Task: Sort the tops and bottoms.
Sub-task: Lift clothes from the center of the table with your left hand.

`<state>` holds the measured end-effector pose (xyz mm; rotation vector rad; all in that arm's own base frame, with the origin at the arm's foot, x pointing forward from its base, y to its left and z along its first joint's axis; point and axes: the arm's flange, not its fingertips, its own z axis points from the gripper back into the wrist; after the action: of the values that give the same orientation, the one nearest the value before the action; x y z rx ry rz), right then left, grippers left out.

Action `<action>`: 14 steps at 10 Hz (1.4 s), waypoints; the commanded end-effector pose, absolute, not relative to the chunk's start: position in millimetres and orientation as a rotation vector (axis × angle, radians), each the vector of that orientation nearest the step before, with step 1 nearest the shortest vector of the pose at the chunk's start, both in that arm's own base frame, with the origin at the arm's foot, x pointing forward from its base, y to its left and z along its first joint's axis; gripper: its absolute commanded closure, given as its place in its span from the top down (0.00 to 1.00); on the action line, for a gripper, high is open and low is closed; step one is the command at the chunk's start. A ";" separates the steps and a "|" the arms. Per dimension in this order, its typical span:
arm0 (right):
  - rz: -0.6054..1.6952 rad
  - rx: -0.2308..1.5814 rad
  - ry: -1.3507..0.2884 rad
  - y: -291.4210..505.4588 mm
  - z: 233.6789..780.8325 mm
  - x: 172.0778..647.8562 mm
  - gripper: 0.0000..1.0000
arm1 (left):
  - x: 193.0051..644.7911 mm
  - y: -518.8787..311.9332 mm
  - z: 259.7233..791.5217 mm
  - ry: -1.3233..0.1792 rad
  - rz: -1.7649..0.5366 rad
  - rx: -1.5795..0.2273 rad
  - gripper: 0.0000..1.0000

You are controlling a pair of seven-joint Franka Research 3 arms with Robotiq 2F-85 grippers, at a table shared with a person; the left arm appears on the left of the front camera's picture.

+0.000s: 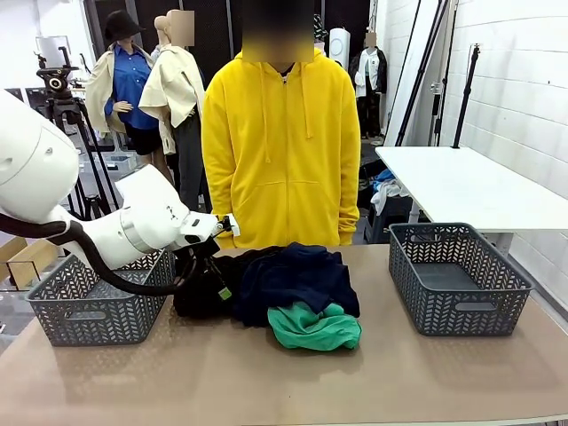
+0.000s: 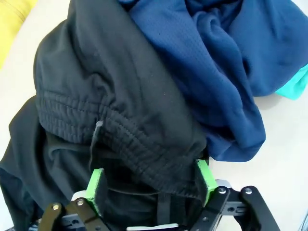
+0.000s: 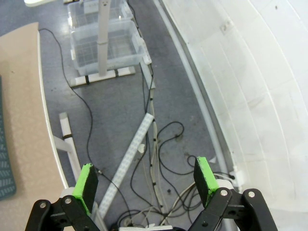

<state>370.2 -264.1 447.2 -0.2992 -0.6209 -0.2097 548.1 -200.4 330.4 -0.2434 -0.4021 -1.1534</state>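
On the surface [image 1: 426,373], the black garment [image 2: 96,57] was found touching the navy garment [image 2: 216,72], its waistband [image 2: 110,126] straddled by the spread left pincer [image 2: 149,169], which was judged best closed deep on the elastic before any lift.

a robotics lab: a white robot arm [image 1: 133,232] at a tan table [image 1: 266,382], a camera tripod [image 1: 59,89] and light stands [image 1: 463,98] behind it, loose cables [image 3: 161,144] and clear bins [image 3: 103,43] on the grey floor [image 3: 106,101].

wall [image 1: 519,80]: white block, right | side table [image 1: 466,186]: white | floor [image 3: 110,101]: grey, loose cables [image 3: 163,139]
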 end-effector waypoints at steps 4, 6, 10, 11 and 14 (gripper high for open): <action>-0.201 -0.301 -0.615 -265.0 447.1 369.8 1.00 | 550.6 -201.9 328.7 -0.378 -1.174 -0.242 0.15; -0.201 -0.301 -0.615 -265.0 447.1 369.8 1.00 | 550.2 -204.2 329.3 -0.377 -1.175 -0.252 0.00; -0.201 -0.301 -0.615 -265.0 447.1 369.8 1.00 | 546.9 -202.3 335.8 -0.379 -1.168 -0.288 0.00; -0.201 -0.301 -0.615 -265.0 447.1 369.8 1.00 | 543.7 -201.5 346.7 -0.396 -1.189 -0.300 0.00; -0.201 -0.301 -0.615 -265.0 447.1 369.8 1.00 | 546.2 -193.0 415.0 -0.505 -1.221 -0.197 0.00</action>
<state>370.2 -264.0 447.2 -0.2992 -0.6208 -0.2095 546.9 -200.9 392.1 -0.2179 -0.4731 -1.1997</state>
